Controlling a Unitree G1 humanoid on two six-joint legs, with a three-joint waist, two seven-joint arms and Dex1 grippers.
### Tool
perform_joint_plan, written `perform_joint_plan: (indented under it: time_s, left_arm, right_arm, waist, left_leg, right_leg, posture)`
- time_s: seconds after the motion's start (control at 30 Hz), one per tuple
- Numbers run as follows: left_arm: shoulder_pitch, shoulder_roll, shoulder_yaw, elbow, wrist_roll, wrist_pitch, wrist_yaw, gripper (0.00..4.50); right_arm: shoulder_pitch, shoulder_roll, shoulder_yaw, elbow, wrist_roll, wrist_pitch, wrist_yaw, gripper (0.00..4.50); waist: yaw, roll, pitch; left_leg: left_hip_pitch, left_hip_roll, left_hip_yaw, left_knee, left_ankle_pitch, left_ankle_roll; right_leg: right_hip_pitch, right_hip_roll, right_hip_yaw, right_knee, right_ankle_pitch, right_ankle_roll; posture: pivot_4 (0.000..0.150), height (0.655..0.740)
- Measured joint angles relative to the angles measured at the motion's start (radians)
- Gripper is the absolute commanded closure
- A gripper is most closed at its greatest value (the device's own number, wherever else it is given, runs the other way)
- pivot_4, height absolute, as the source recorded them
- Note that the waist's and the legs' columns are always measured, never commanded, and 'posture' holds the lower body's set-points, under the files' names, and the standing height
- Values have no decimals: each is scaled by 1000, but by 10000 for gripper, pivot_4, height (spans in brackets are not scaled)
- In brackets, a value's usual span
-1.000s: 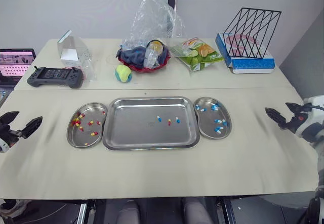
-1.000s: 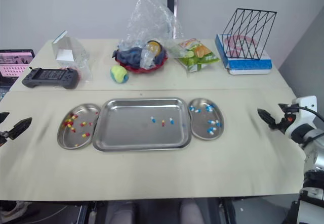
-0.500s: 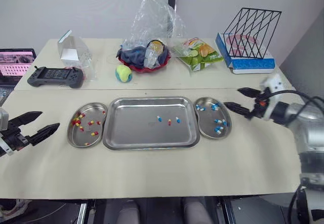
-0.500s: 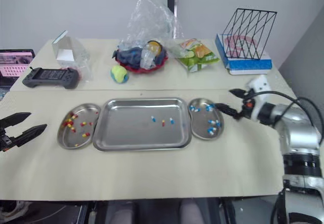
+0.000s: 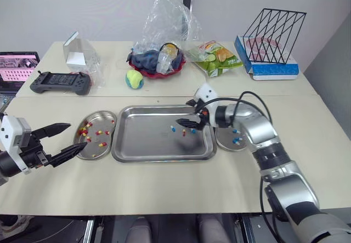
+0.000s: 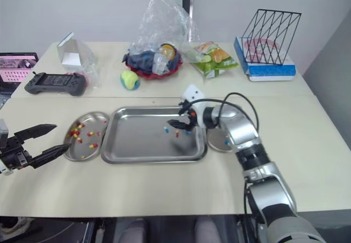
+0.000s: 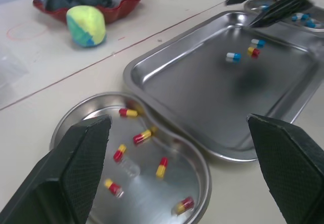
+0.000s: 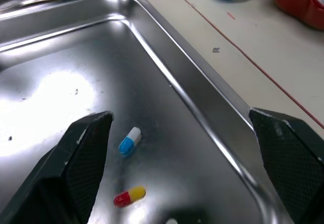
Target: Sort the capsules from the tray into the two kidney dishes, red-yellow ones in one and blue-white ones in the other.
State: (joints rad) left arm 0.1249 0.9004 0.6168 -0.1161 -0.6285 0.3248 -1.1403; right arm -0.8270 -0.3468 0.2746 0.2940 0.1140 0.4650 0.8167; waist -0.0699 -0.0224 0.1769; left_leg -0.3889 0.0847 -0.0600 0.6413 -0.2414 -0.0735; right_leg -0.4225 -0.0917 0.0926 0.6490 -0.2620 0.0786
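A steel tray (image 5: 148, 144) lies in the middle of the table with two blue-white capsules (image 5: 172, 128) and one red-yellow capsule (image 5: 184, 133) in it. My right gripper (image 5: 185, 114) hovers open just above these; up close the blue-white capsule (image 8: 129, 140) and the red-yellow one (image 8: 129, 195) lie between its fingers (image 8: 86, 153). The left kidney dish (image 5: 79, 151) holds several red-yellow capsules (image 7: 142, 136). The right kidney dish (image 5: 230, 148), partly hidden by my right arm, holds blue-white ones. My left gripper (image 5: 62, 139) is open, just left of the left dish.
At the back of the table are a game controller (image 5: 60, 82), a laptop (image 5: 16, 67), a small box (image 5: 75, 56), a yellow-green ball (image 5: 134, 79), a red bowl under a plastic bag (image 5: 158, 62), a snack bag (image 5: 215, 56) and a black wire rack (image 5: 272, 32).
My right arm swung in from the table's right edge, past the right dish, to over the tray's capsules. My left gripper moved in toward the left dish.
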Motion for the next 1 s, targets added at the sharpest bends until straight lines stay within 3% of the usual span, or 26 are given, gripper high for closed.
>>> perform_joint_plan:
  time_s: [0.2, 0.4, 0.93, 1.0]
  left_arm:
    - [41, 0, 17, -31, 1, 12, 10, 0]
    - [40, 4, 12, -40, 18, 10, 14, 0]
    - [44, 7, 5, -21, 51, 3, 2, 0]
    - [52, 7, 8, -20, 57, 0, 2, 0]
  right_arm:
    - [27, 54, 12, -26, -25, 80, -63, 239]
    - [72, 95, 26, -91, -32, 154, -106, 18287]
    - [112, 147, 43, -123, -56, 222, -187, 18287]
    - [112, 156, 44, -130, -56, 240, -190, 23744]
  waist:
    - [0, 0, 0]
    - [-1, 0, 0]
    - [-1, 0, 0]
    - [-1, 0, 0]
  left_leg:
    - [0, 0, 0, 0, 0, 0]
    - [0, 0, 0, 0, 0, 0]
    - [0, 0, 0, 0, 0, 0]
    - [0, 0, 0, 0, 0, 0]
  right_leg:
    - [0, 0, 0, 0, 0, 0]
    - [0, 0, 0, 0, 0, 0]
    - [0, 0, 0, 0, 0, 0]
    - [0, 0, 0, 0, 0, 0]
  posture:
    - [1500, 7380]
    - [1500, 7380]
    - [1500, 7380]
    - [1500, 7380]
